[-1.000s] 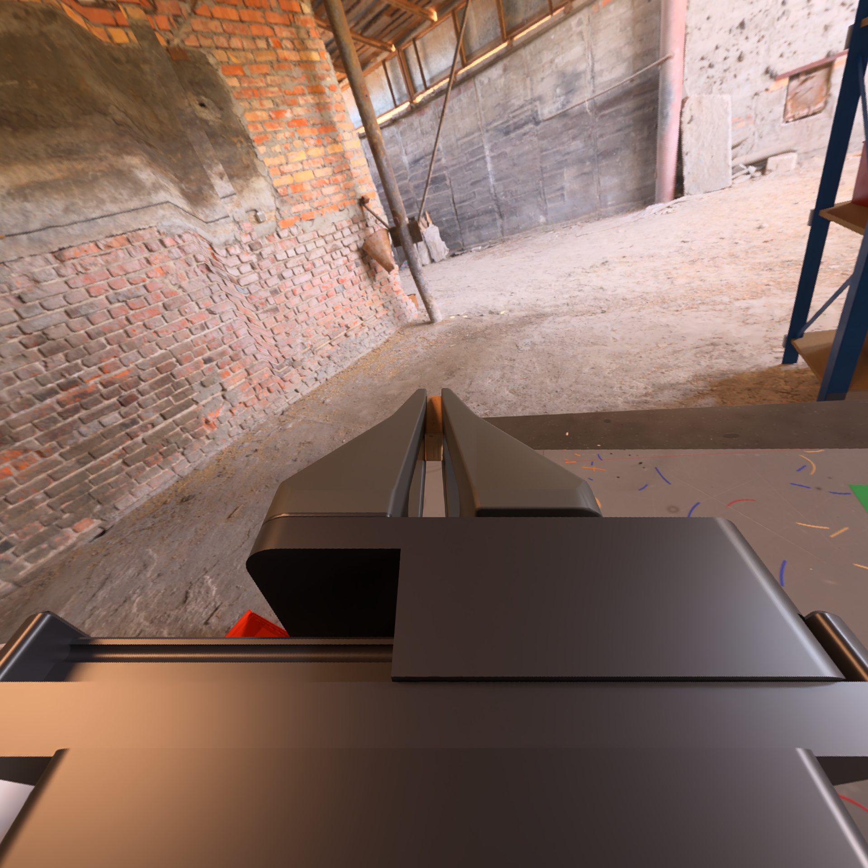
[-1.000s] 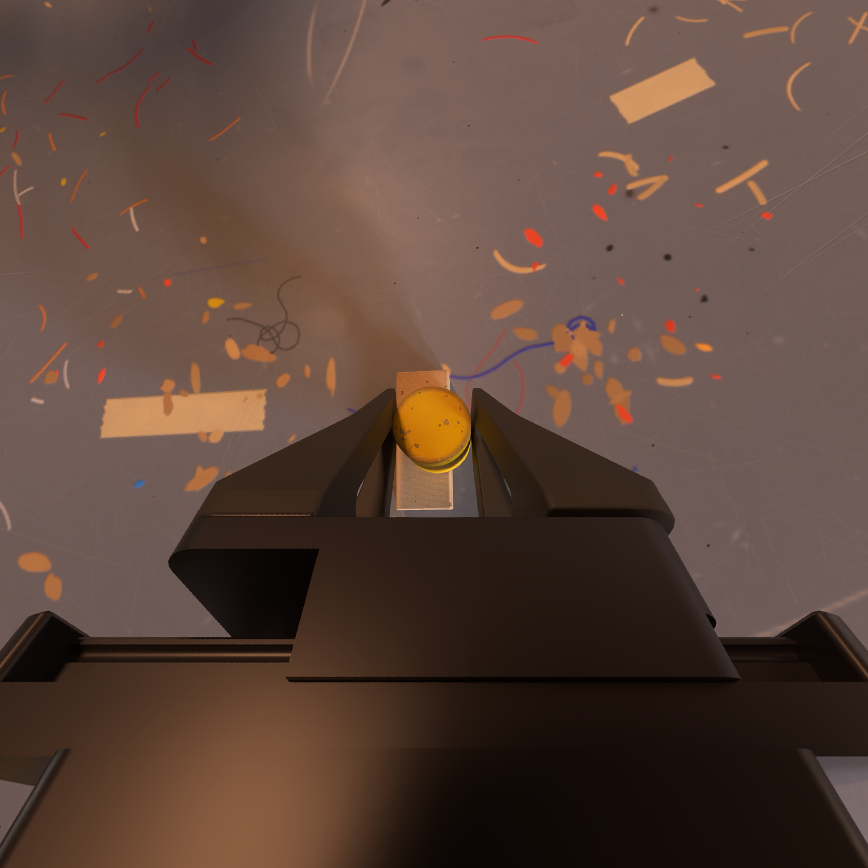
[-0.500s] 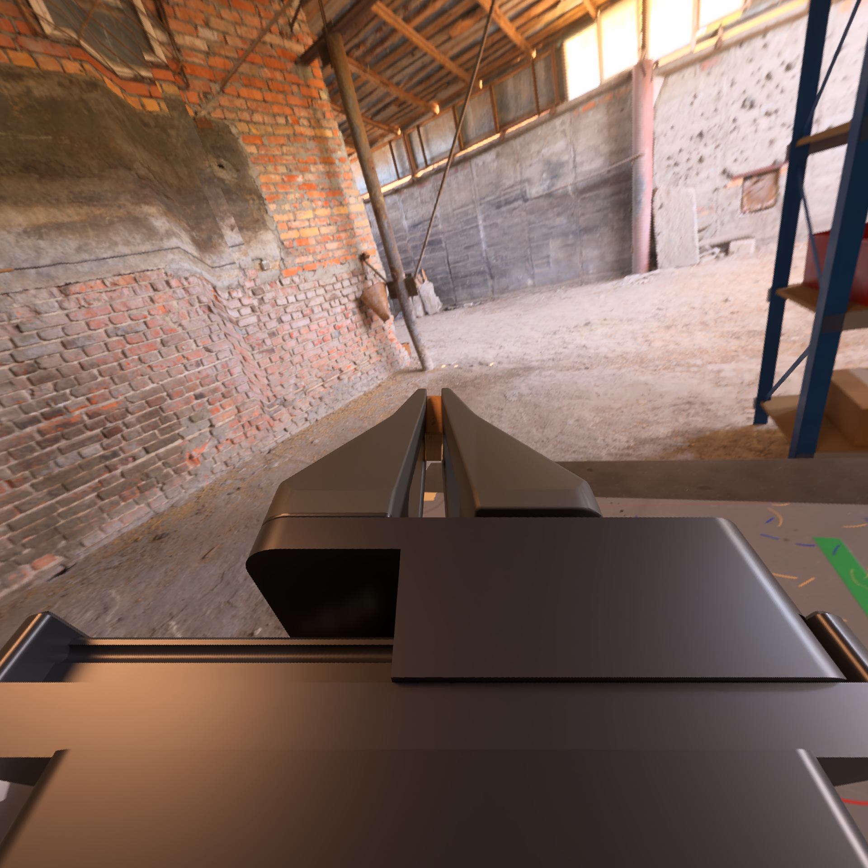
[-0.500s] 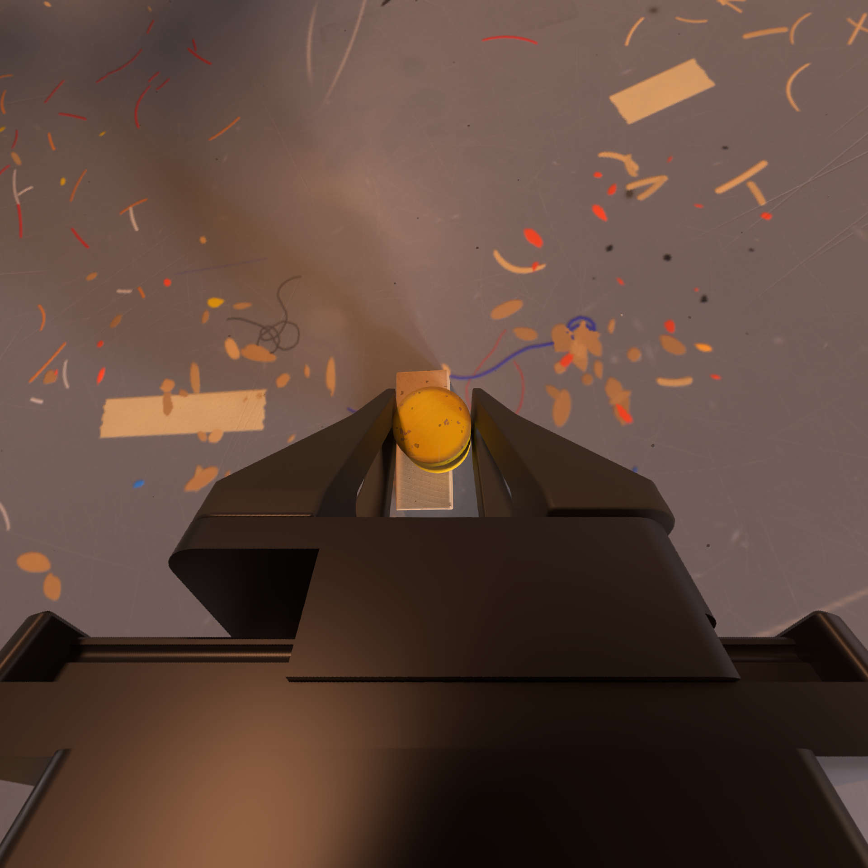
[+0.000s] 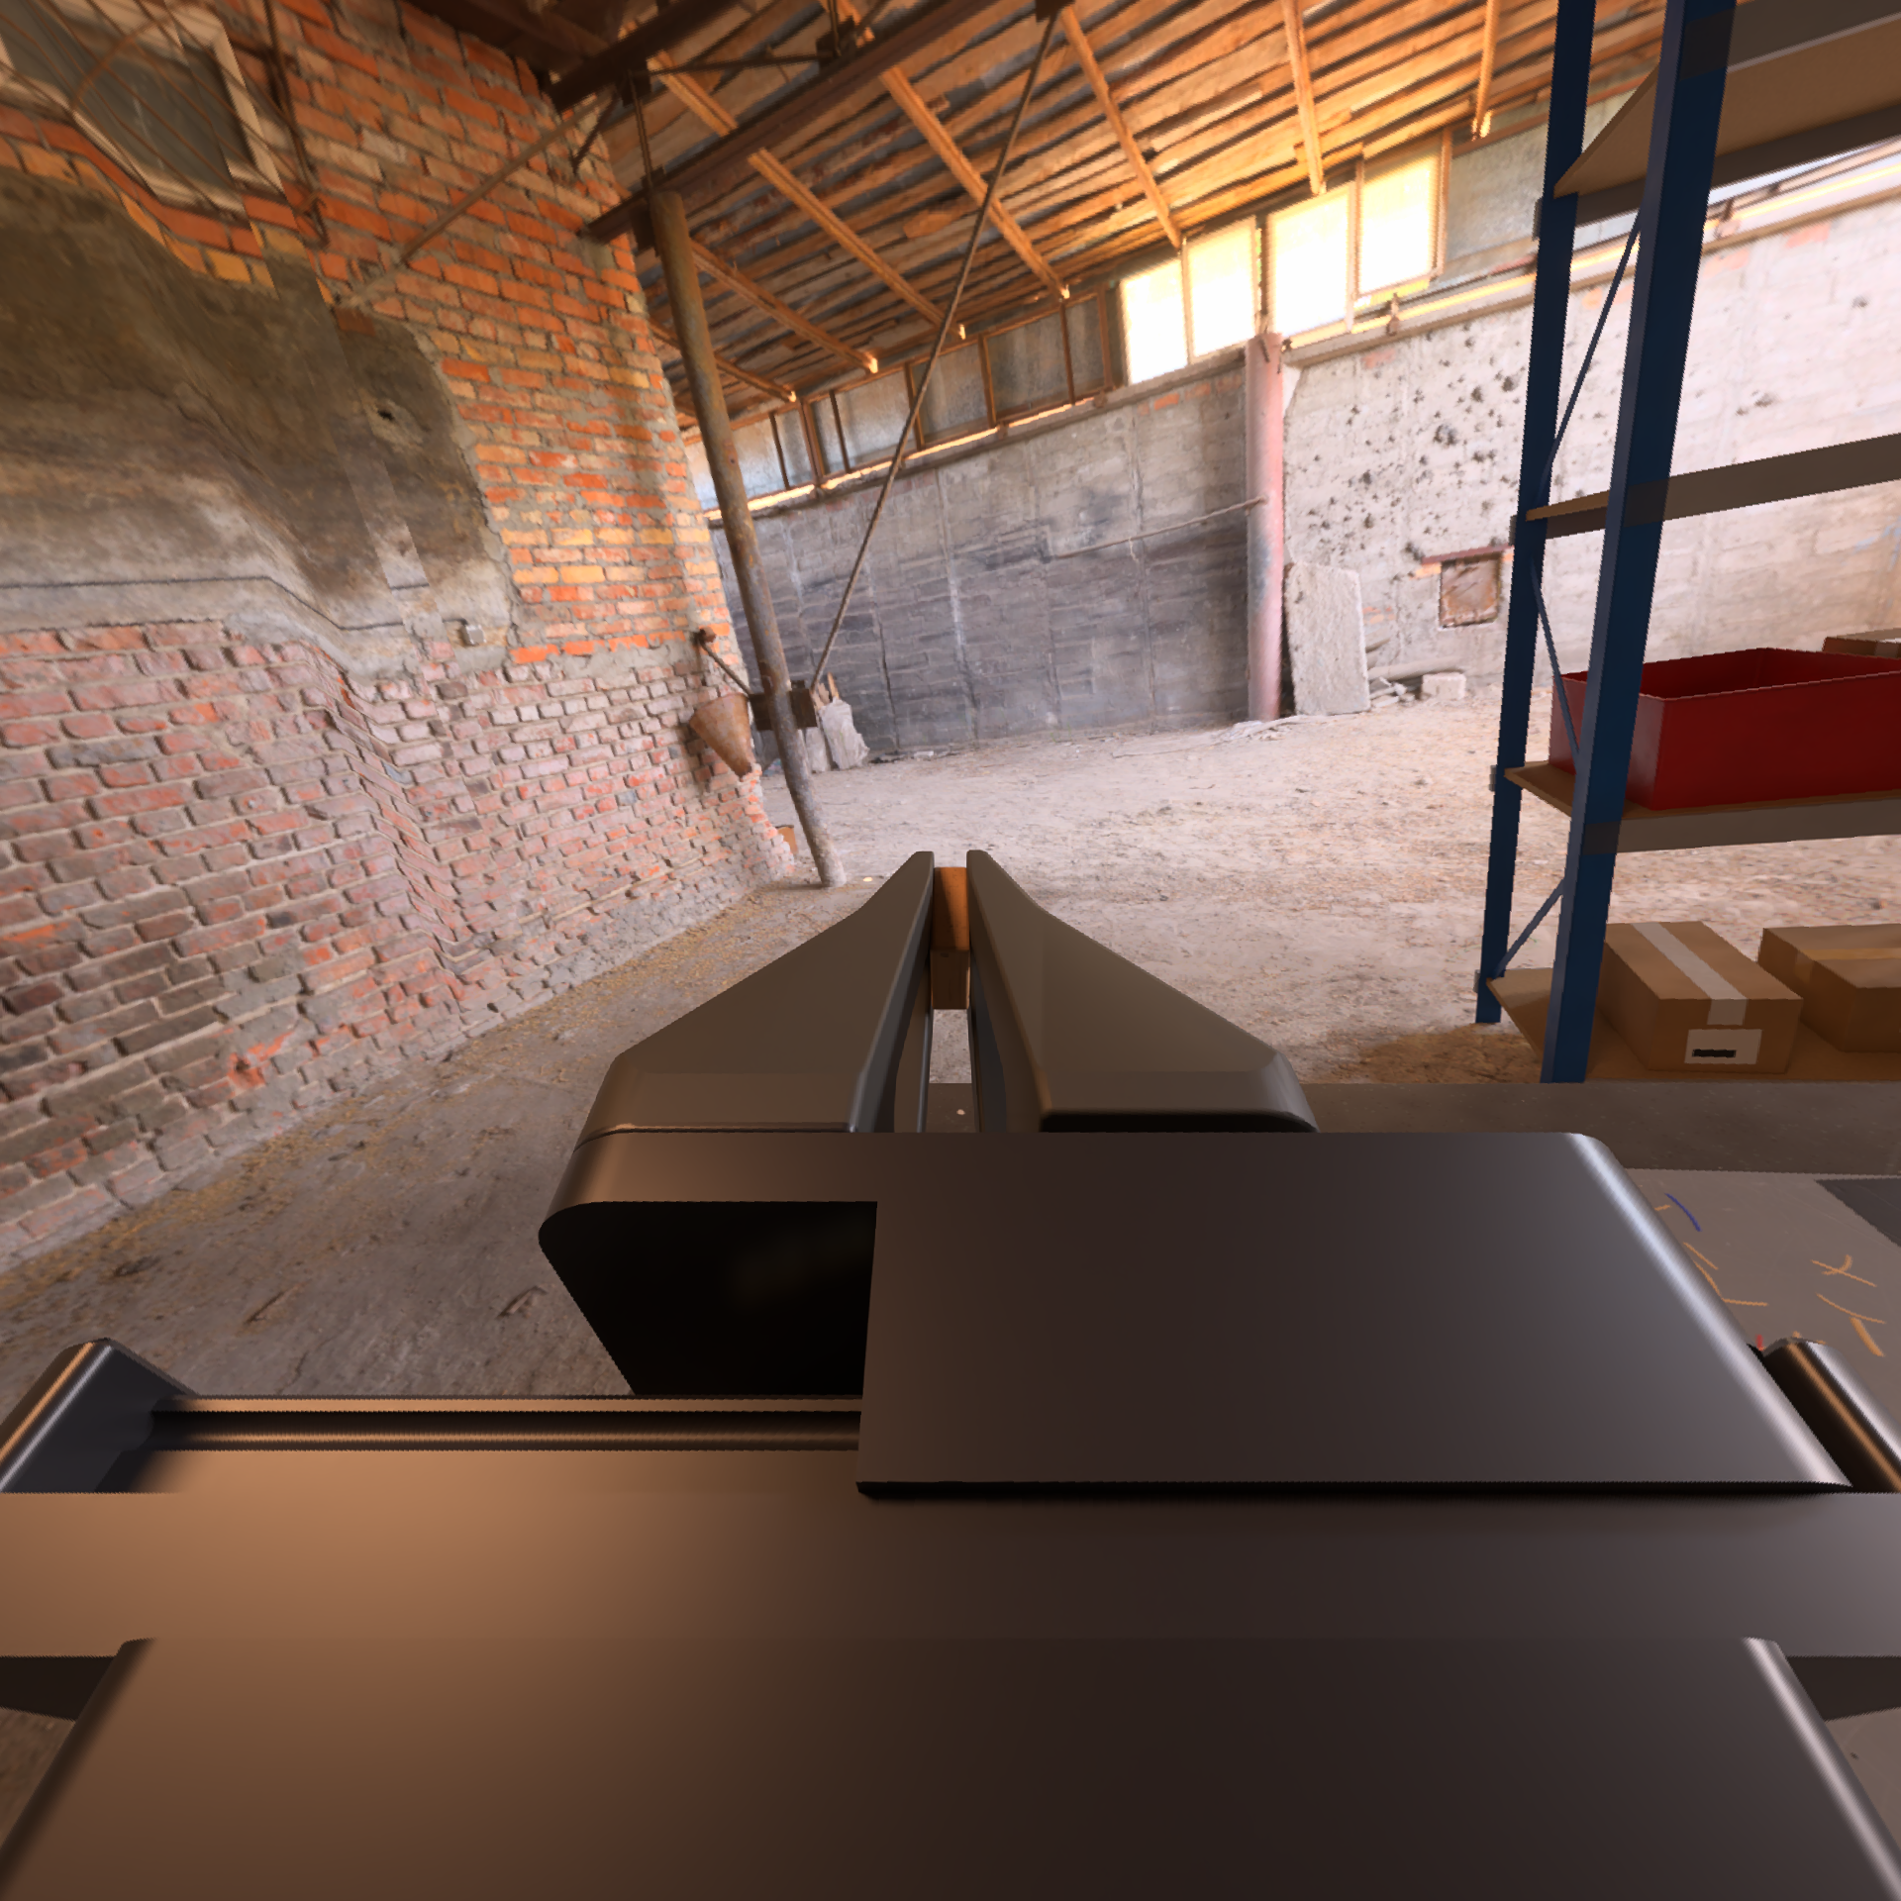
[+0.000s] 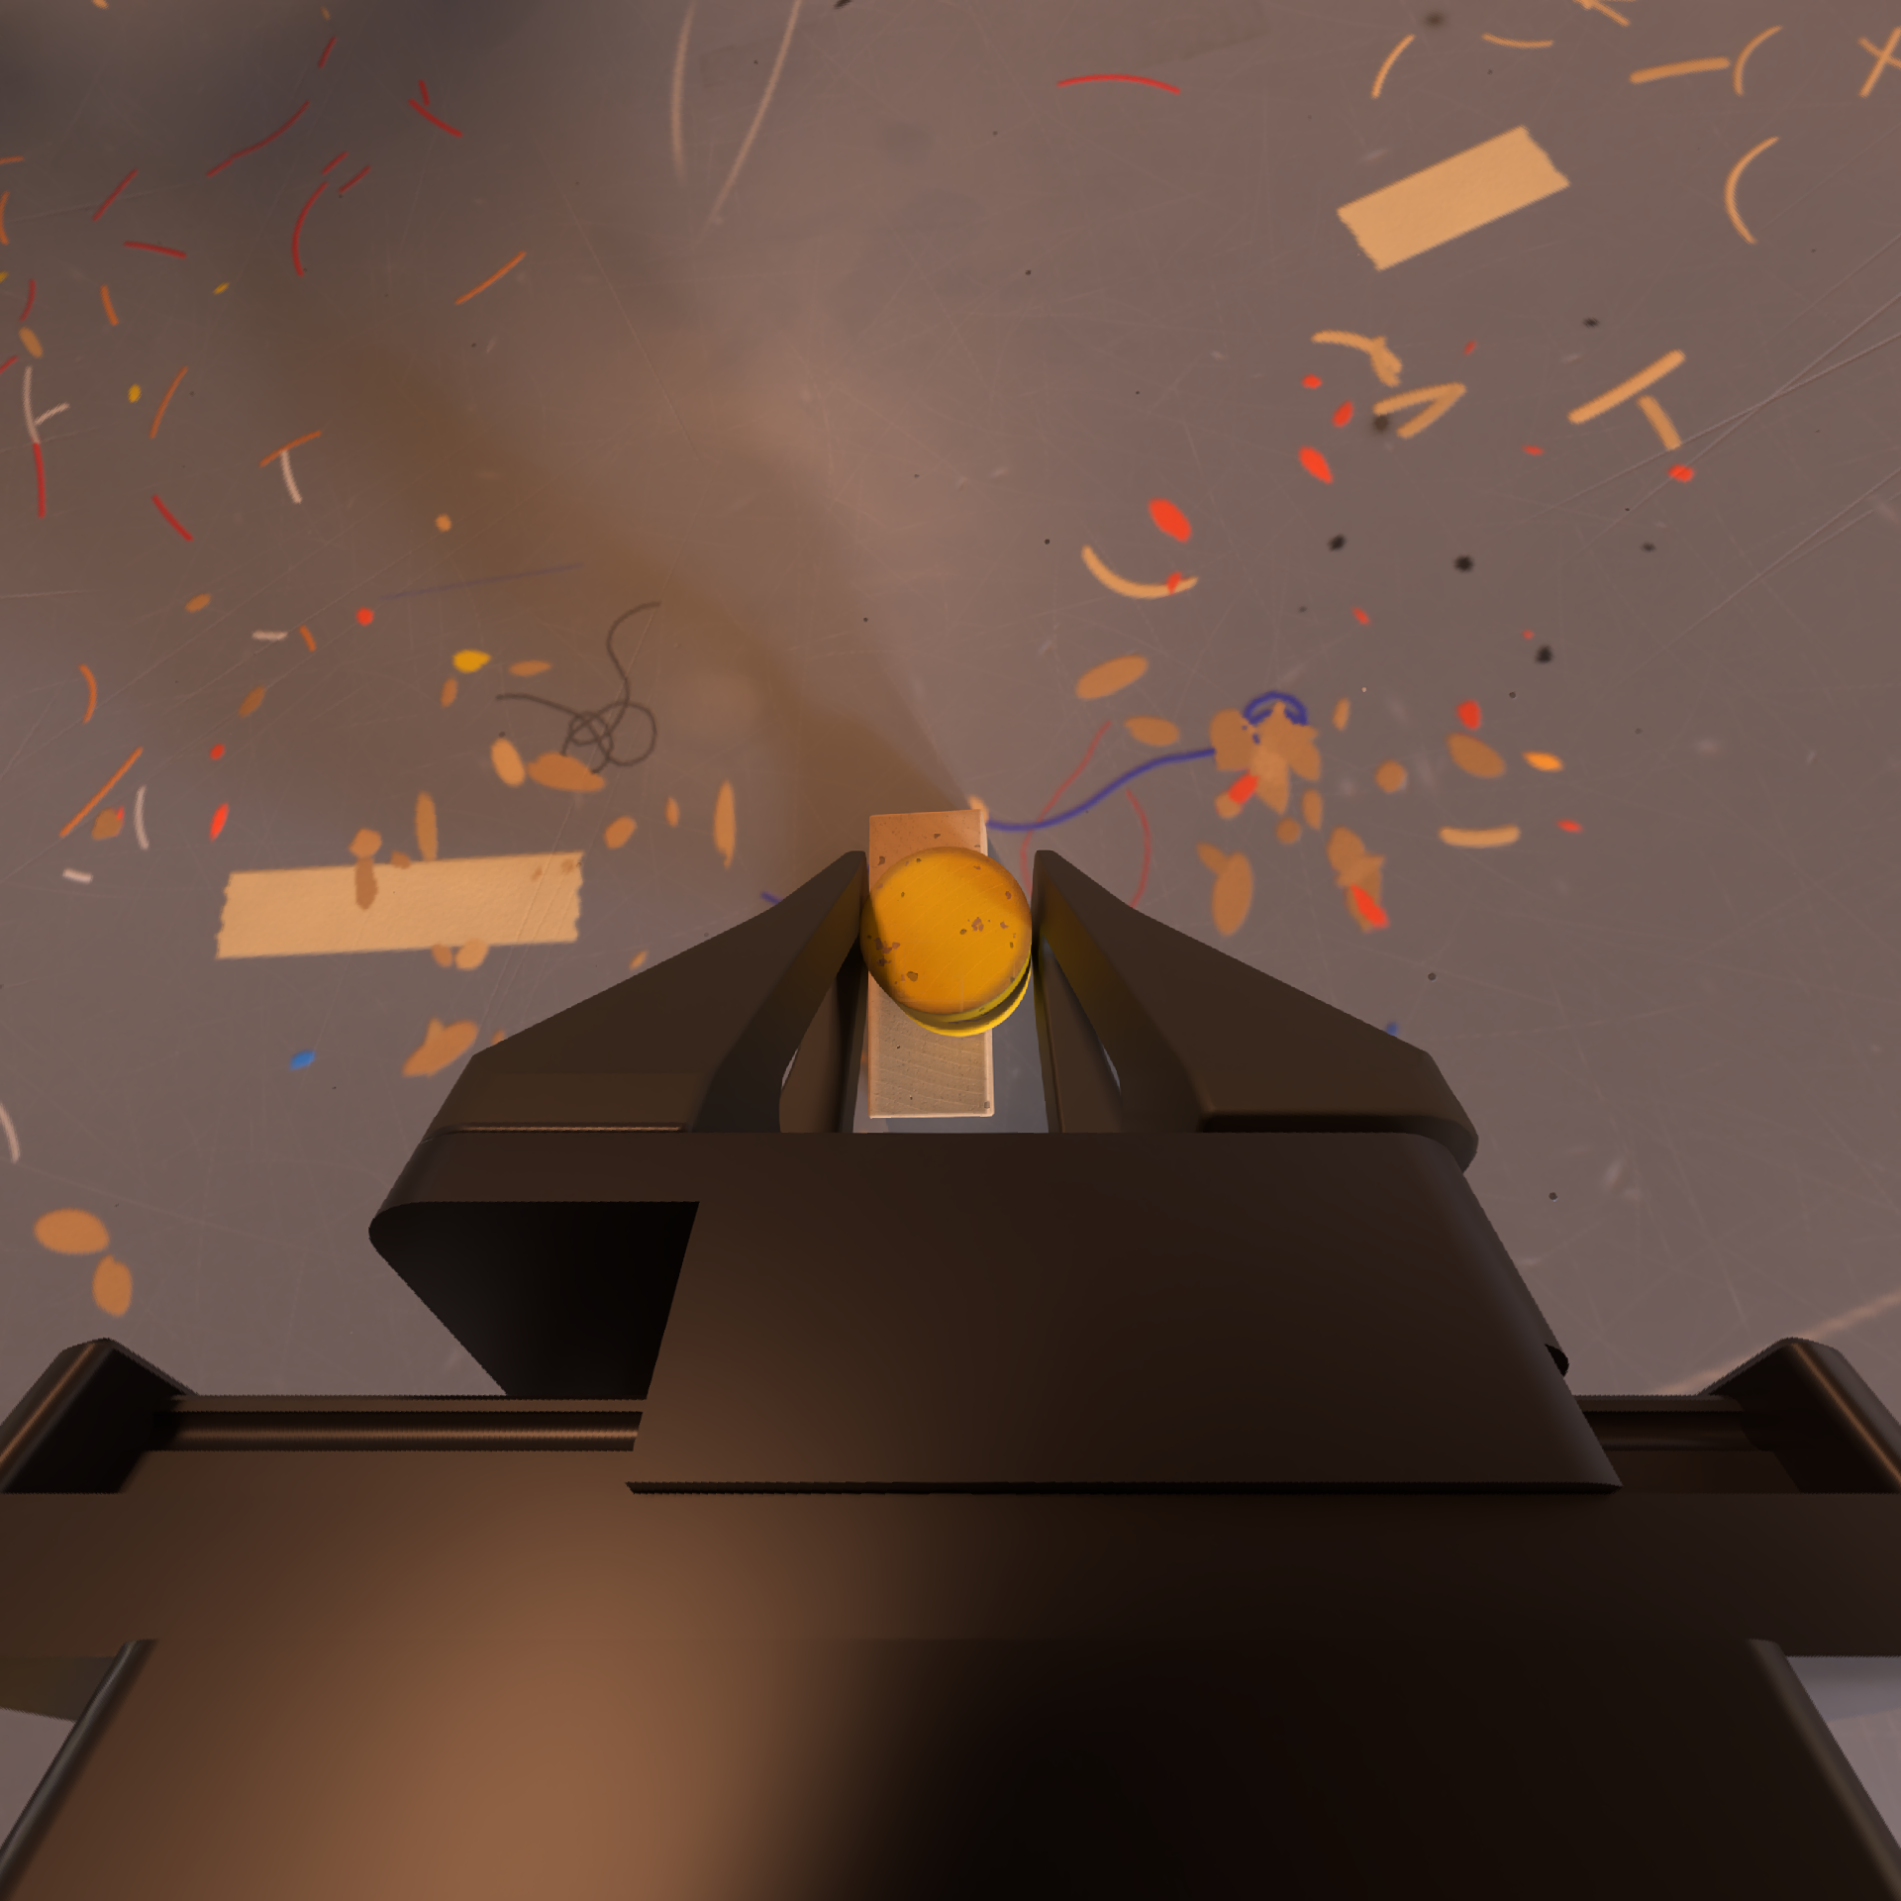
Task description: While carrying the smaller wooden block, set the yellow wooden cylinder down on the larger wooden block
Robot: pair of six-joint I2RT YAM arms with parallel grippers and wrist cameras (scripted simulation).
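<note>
In the left wrist view my left gripper is shut on the smaller wooden block, a thin brown piece that shows only as a sliver between the fingers. It is held in the air and points out over the table's edge. In the right wrist view my right gripper points straight down and is shut on the yellow wooden cylinder, seen end-on. The larger wooden block, pale and oblong, lies on the table directly under the cylinder. Whether the cylinder touches the block cannot be told.
The grey table is marked with paint flecks and two tan tape strips. In the left wrist view a blue shelving rack with a red bin and cardboard boxes stands to the right, and a brick wall to the left.
My left gripper has tilted upward with the small block; the table has dropped low in its view and more of the rack shows. The right gripper and cylinder have not moved.
</note>
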